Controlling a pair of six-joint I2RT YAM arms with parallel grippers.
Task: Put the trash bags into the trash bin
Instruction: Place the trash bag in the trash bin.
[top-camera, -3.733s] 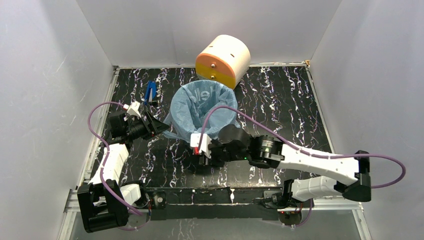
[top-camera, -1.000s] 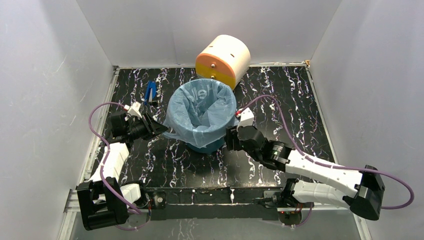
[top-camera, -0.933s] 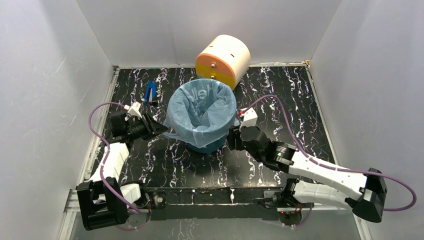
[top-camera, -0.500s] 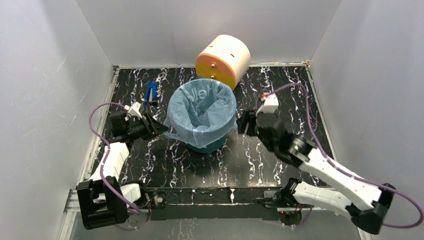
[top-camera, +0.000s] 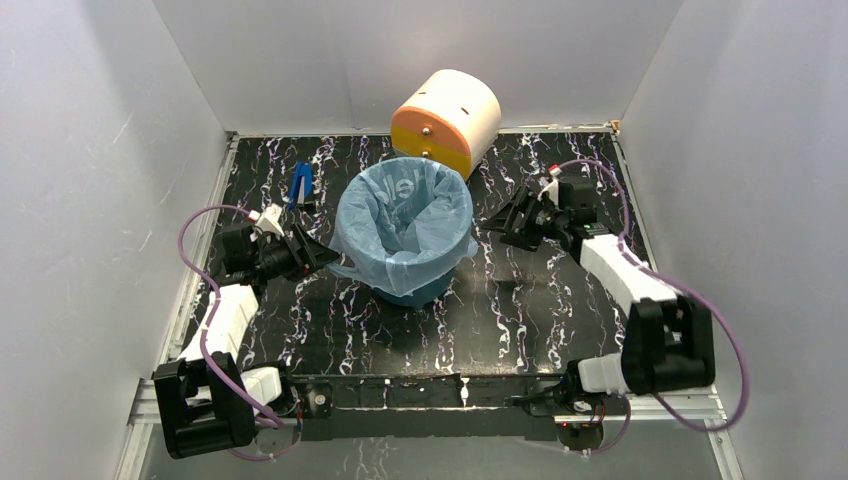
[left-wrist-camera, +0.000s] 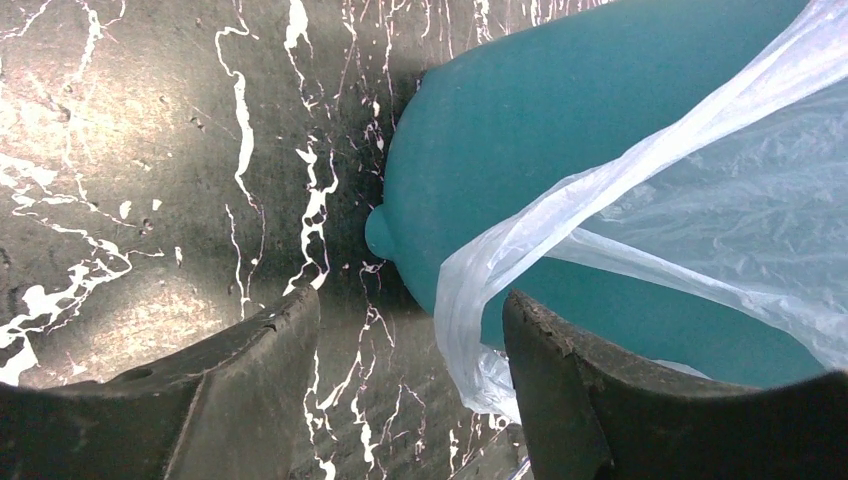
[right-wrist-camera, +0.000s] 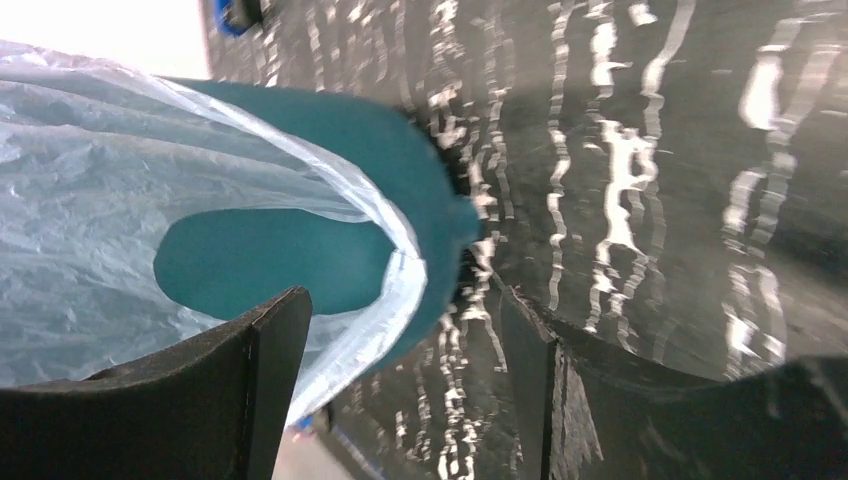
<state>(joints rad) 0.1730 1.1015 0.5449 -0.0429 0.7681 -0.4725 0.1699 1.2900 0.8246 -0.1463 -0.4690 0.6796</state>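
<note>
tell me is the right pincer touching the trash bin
Apart. The top view shows bare table between the right pincer and the trash bin; its jaws stand open.

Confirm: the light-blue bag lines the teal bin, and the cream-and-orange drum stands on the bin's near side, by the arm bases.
Not quite. The top external view shows the drum on the far side of the bin, by the back wall. The bag does line the bin.

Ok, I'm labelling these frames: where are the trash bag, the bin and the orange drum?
trash bag (top-camera: 405, 215), top view, lining inside
bin (left-wrist-camera: 520, 130), left wrist view, teal side wall
drum (top-camera: 447, 118), top view, cream side
</note>
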